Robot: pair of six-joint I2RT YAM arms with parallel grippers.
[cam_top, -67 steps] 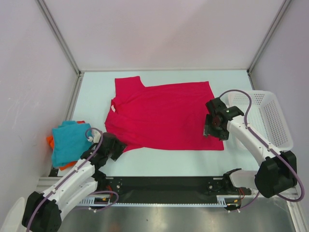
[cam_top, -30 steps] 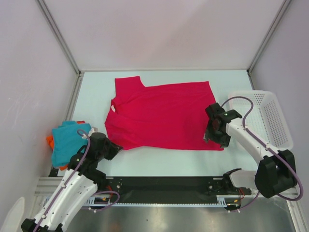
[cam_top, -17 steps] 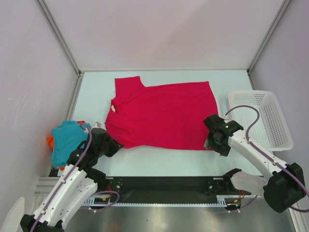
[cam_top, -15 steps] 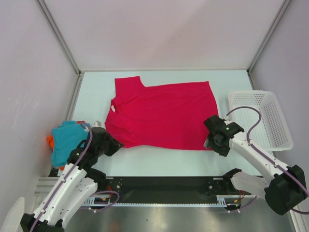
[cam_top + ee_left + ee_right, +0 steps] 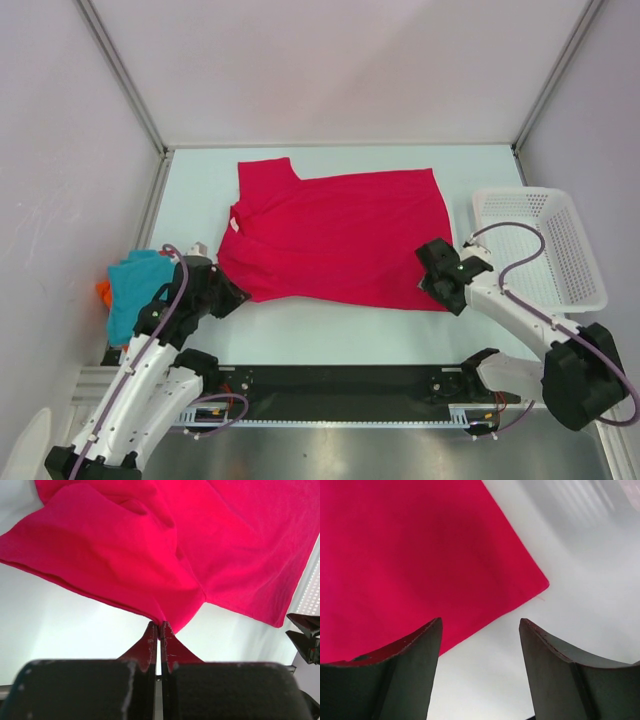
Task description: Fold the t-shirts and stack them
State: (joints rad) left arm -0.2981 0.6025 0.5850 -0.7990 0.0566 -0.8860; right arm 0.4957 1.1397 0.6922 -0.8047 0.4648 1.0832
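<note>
Two of three look done: teal shirt (image 5: 135, 290) sits on orange shirt (image 5: 103, 293) in a pile at the left edge of the tabletop (image 5: 330, 330), toward the near corner (how neat the folds are, can't tell from here). Crimson shirt (image 5: 340, 235) is the open item: spread flat mid-tabletop, collar toward the left edge, hem toward the right, no fold in it yet. Left claw (image 5: 159, 626) is pinched tight on the near-left sleeve corner, cloth tented up to the tips. Right claw (image 5: 480, 625) stands wide, nothing in it, hovering over the near-right hem corner, which shows between the jaws. My read: setup for the first fold, and the right side needs its grip first. Left to do: fold crimson, add it to the pile. Basket (image 5: 590, 290) sits at the right edge, not involved.
</note>
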